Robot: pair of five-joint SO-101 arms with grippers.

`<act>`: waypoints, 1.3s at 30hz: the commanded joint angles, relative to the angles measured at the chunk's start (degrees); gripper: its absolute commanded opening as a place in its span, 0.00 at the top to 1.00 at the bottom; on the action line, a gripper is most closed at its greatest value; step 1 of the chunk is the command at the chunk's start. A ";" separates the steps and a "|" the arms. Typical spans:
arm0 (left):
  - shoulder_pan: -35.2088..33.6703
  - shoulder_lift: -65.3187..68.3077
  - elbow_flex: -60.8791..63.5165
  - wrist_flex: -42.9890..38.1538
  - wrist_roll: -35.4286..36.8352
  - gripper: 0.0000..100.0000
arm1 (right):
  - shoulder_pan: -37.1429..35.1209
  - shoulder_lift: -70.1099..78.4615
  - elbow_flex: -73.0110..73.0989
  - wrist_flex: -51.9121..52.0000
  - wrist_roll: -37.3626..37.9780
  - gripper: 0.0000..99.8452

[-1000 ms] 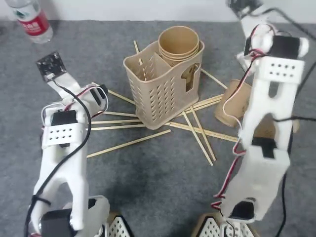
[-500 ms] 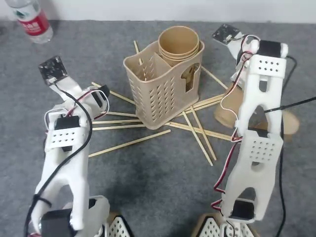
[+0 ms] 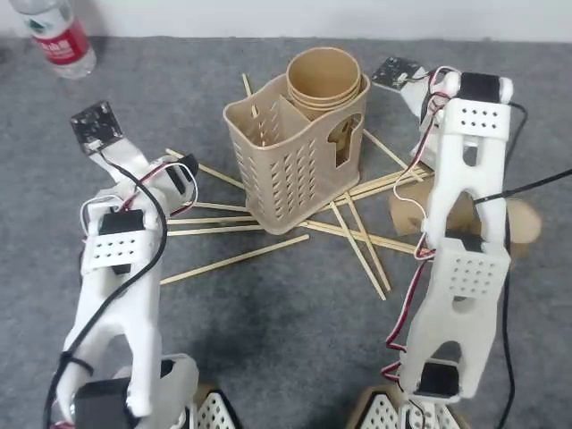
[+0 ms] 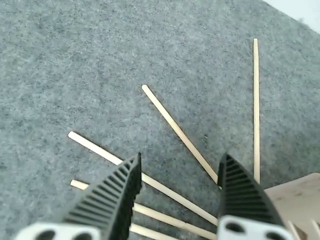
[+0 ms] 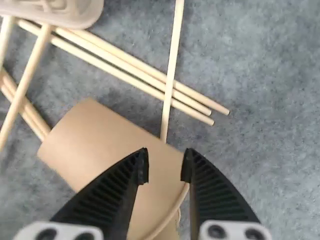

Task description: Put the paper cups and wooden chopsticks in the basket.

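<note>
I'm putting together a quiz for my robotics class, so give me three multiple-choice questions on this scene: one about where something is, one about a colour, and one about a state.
1. Where is the stack of paper cups?
A) nested in the basket
B) on a shelf
C) on a plate

2. What colour is the carpet?
A) green
B) grey
C) red

3. How does the left pincer stand?
A) shut on a spoon
B) shut on nothing
C) open above chopsticks

Answers: A, the high view shows the cups sitting in one compartment of the basket. B, grey pile surrounds everything. C, the left wrist view shows a wide gap between the fingers, with the sticks lying on the carpet below.
</note>
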 commanded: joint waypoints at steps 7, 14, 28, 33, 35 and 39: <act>-0.44 -1.49 -0.31 -1.49 -0.62 0.76 | -0.48 -22.81 17.76 2.24 -13.80 0.80; -0.09 -1.32 0.13 -1.49 -0.62 0.76 | 5.67 -24.22 22.77 0.22 -18.37 0.75; -0.09 -1.05 0.04 -1.49 -0.62 0.76 | 6.46 -11.21 22.68 -2.07 -17.05 0.66; -0.09 -1.05 -0.22 -1.49 -0.62 0.76 | 6.11 -7.78 23.03 -0.04 -12.31 0.70; -0.09 -1.05 -0.22 -1.49 -0.62 0.76 | 5.14 -6.99 23.03 1.10 -10.64 0.76; -0.09 -1.05 -0.22 -1.49 -0.62 0.76 | 3.03 -6.81 23.03 1.71 -10.55 0.87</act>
